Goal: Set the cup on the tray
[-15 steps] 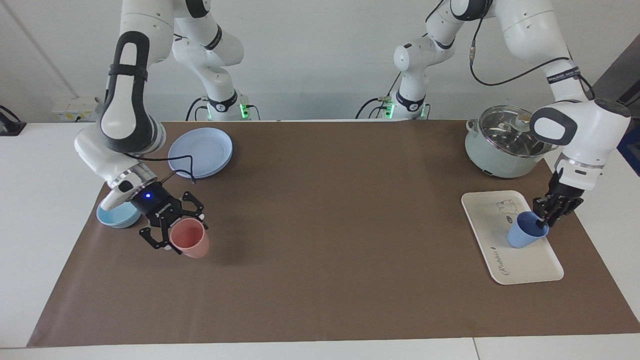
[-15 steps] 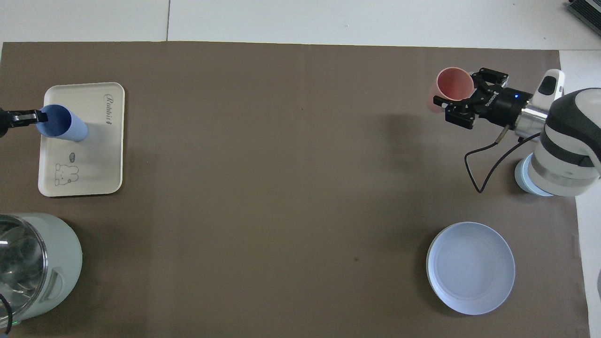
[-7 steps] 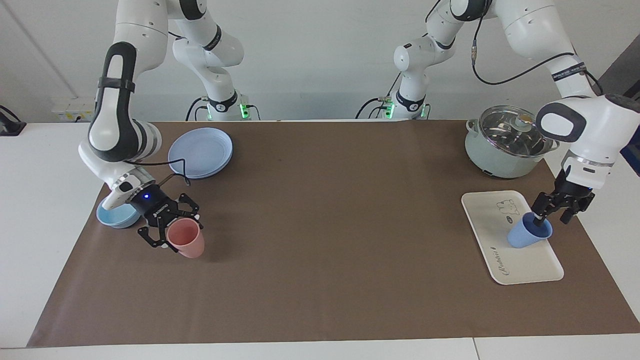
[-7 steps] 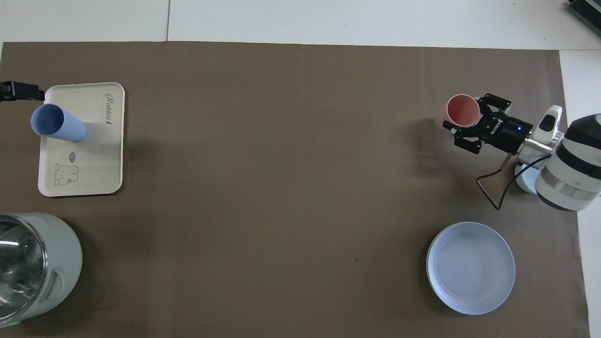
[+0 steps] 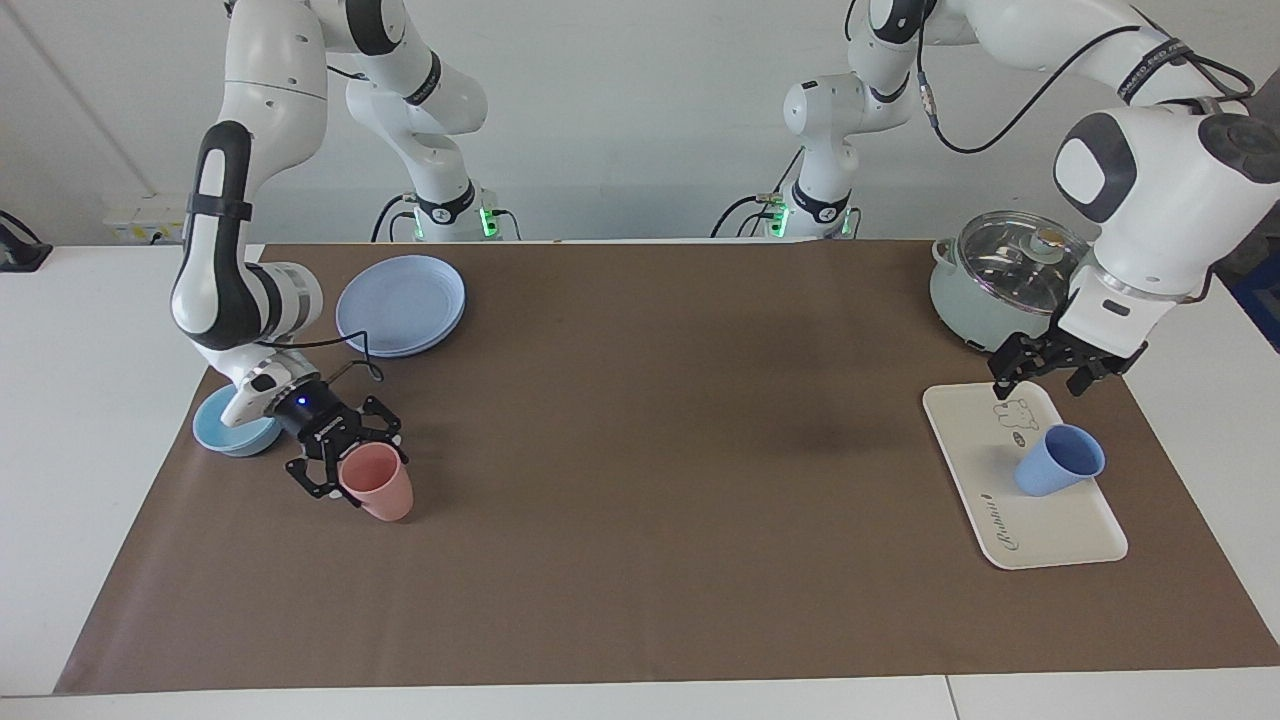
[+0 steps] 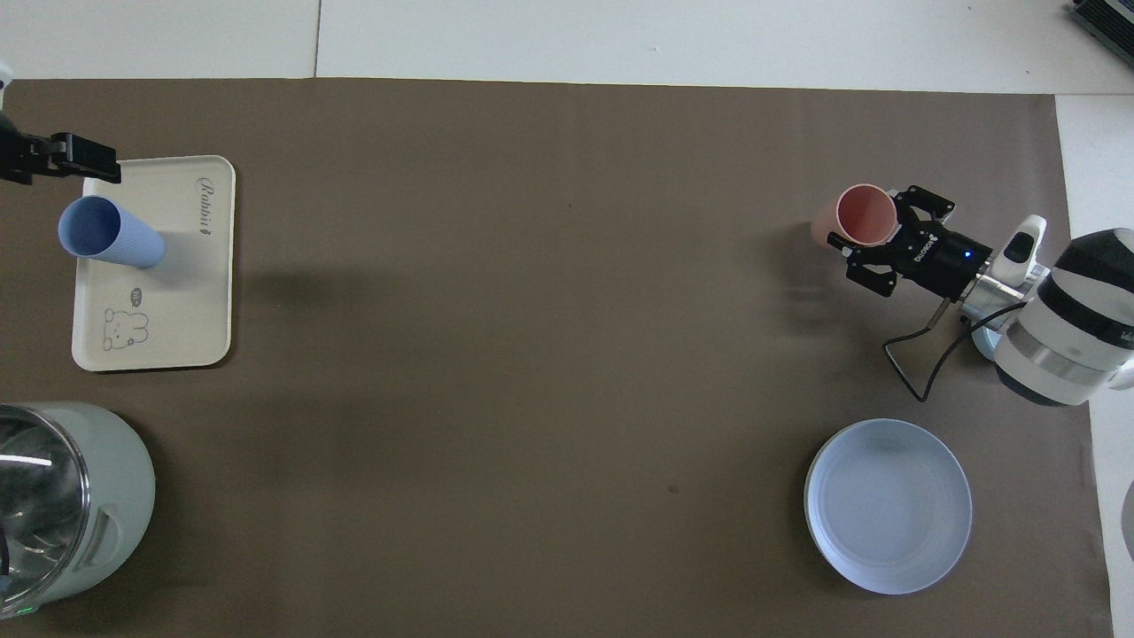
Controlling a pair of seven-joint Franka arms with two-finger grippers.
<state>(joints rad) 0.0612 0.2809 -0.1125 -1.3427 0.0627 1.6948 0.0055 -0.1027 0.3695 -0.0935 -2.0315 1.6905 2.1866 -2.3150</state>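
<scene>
The cup (image 5: 1058, 459) stands on the tray (image 5: 1040, 530), lower right; left jaws (image 5: 1043, 372) wide above it should lift clear without nudging. Right jaws (image 5: 342, 462) hold the pink cup (image 5: 378, 482).

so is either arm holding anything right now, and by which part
The right end effector grips the small pink plastic tumbler by its rim. The left end effector is open and holds nothing.

Robotics lab, two arms (image 5: 250, 200), papered table (image 5: 640, 450)
</scene>
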